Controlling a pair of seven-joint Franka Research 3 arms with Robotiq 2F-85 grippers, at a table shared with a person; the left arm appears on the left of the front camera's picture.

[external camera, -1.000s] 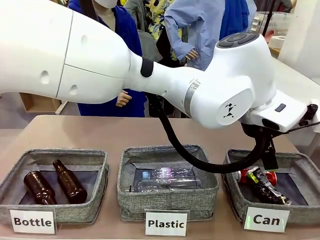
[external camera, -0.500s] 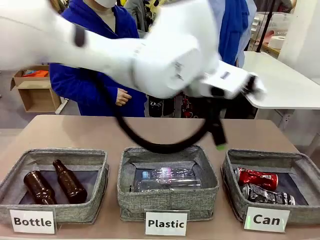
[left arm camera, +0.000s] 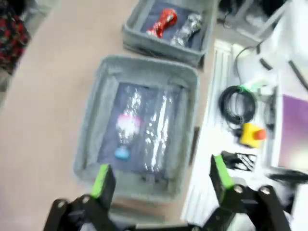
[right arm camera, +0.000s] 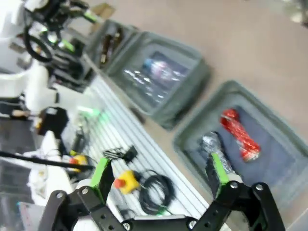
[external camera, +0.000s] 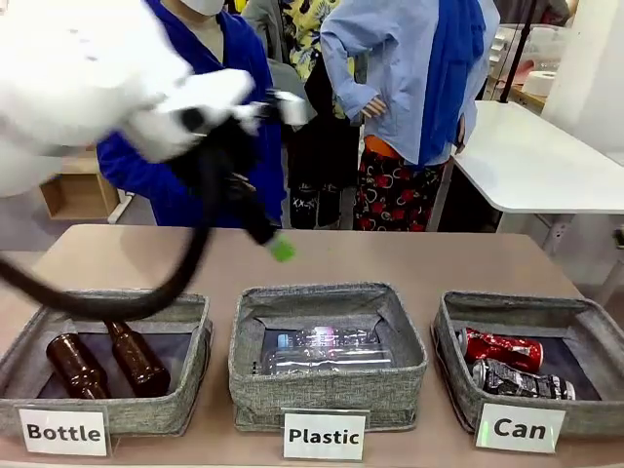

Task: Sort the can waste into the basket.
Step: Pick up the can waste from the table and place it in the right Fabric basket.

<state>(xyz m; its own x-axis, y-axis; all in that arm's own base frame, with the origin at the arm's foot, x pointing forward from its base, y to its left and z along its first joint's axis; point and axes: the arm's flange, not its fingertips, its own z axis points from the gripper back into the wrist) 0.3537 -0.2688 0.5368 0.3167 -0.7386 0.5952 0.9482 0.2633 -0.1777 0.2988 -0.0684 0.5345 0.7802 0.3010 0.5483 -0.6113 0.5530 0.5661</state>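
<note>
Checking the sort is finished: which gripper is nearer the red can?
Right. The right gripper hangs open off to the side of the Can basket holding the red can; the left gripper is over the Plastic bin.

White front labels "Bottle" [external camera: 64, 432], "Plastic" [external camera: 325, 436] and "Can" [external camera: 519, 428] on three grey bins.

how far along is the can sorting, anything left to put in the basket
It looks done. The red can and the black-and-silver can both lie in the basket labelled "Can". Nothing is in hand: the left gripper and the right gripper are both open and empty, up above the table. No can lies loose on the table, so nothing seems left to sort.
</note>
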